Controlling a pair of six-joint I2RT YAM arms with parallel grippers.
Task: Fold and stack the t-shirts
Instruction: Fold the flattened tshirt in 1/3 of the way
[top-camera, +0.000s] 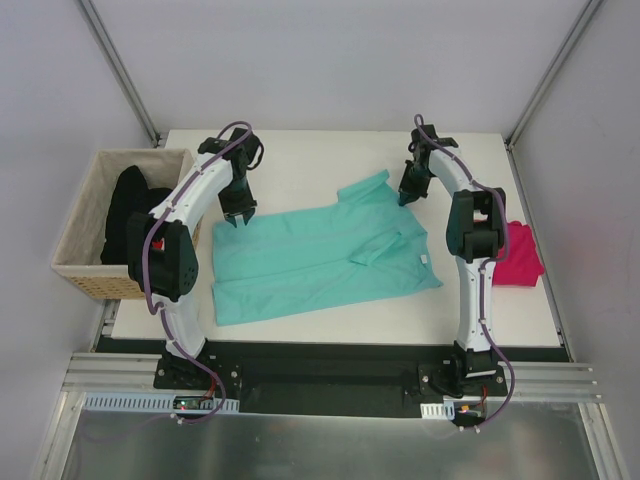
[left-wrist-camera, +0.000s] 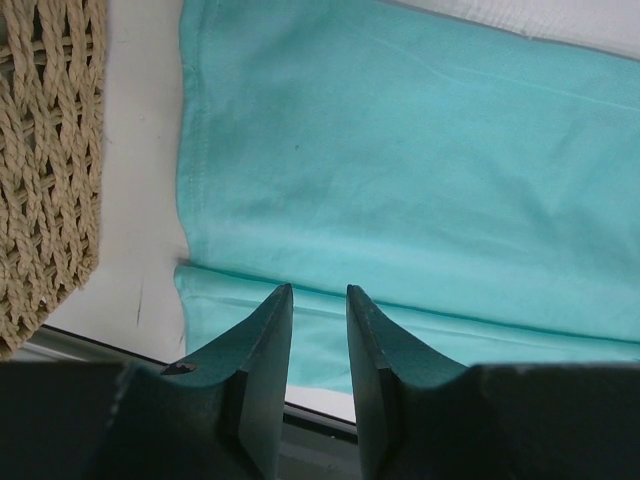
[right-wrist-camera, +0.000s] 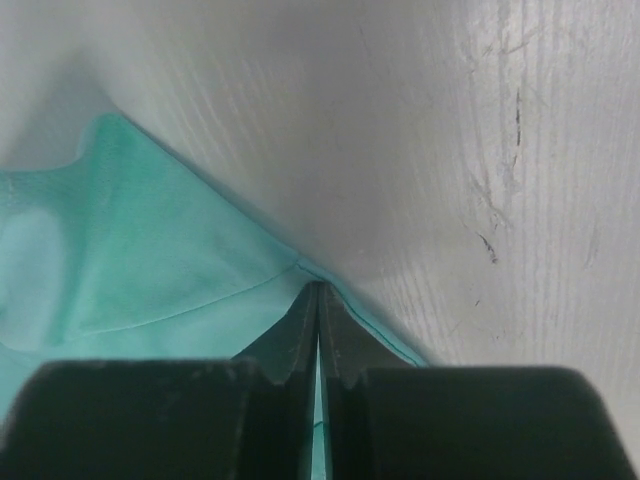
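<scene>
— Where's the teal t-shirt (top-camera: 320, 262)?
— Spread on the white worktop (top-camera: 320, 160), pale walls (top-camera: 300, 60) around; right tool (top-camera: 406, 198) pinched on its sleeve, left tool (top-camera: 240, 222) parted over its edge by the basket (top-camera: 75, 270)

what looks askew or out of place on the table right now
The teal t-shirt lies slanted across the table, not square to its edges, with one sleeve poking toward the far side. The pink t-shirt sits at the right edge, partly hidden by the right arm. No damage visible.
</scene>
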